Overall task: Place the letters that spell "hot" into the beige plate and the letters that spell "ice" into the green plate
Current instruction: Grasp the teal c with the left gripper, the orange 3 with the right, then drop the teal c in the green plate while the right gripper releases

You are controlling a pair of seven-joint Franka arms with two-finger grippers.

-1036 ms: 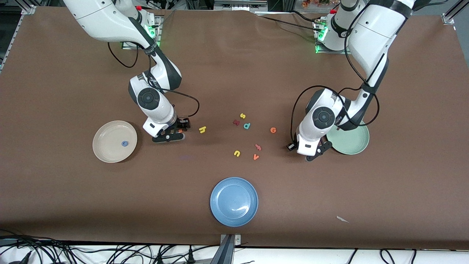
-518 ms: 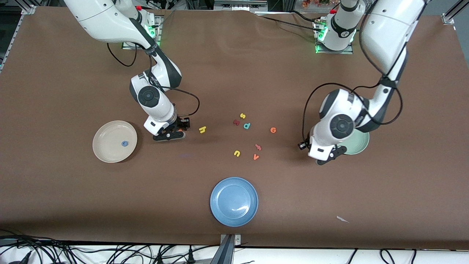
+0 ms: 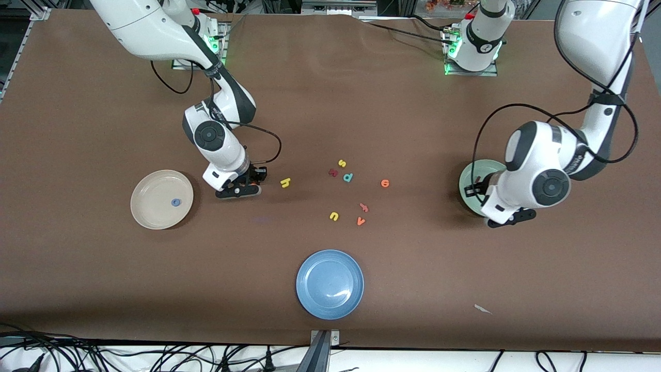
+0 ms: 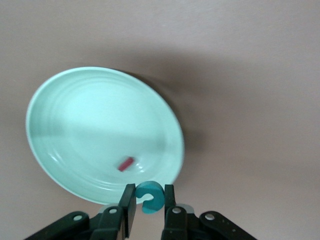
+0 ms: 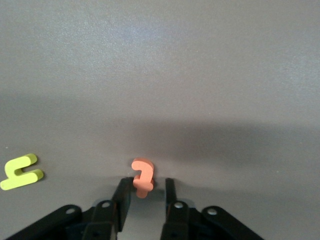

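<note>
Left tool (image 4: 149,202) is up over the green plate (image 4: 75,115), right at its rim, pinching the teal c (image 4: 147,188) between both fingers. The c hangs high above the plate's edge. In the plate lies the dark red i (image 4: 126,164), part-way between the middle and the rim below the c, with plenty of bare plate around it.

Over to the right tool (image 5: 145,188): it's down at the worktop (image 3: 103,103), straddling the orange t (image 5: 142,176). The fingers are drawn in narrow, one touching the t and a thin strip of worktop showing at the other, so it's spread a touch and not clamped. The yellow h (image 5: 20,172) lies just beside it toward the left arm's end, apart from the tool.

The beige plate (image 3: 155,188) sits near the right tool toward the right arm's end, with a band of bare worktop between rim and tool. The blue o (image 3: 176,202) rests in it, a bit off the middle on the tool's side.

The orange e (image 3: 384,183) lies alone on the worktop, with wide open room between it and the green plate. The mid-worktop cluster:
- The yellow s (image 3: 342,163), dark red k (image 3: 333,172) and teal p (image 3: 348,177) are bunched together.
- The yellow u (image 3: 334,216) and orange v (image 3: 361,221) lie nearer the camera.

The blue plate (image 3: 310,279) sits nearest the camera, well apart from everything.
</note>
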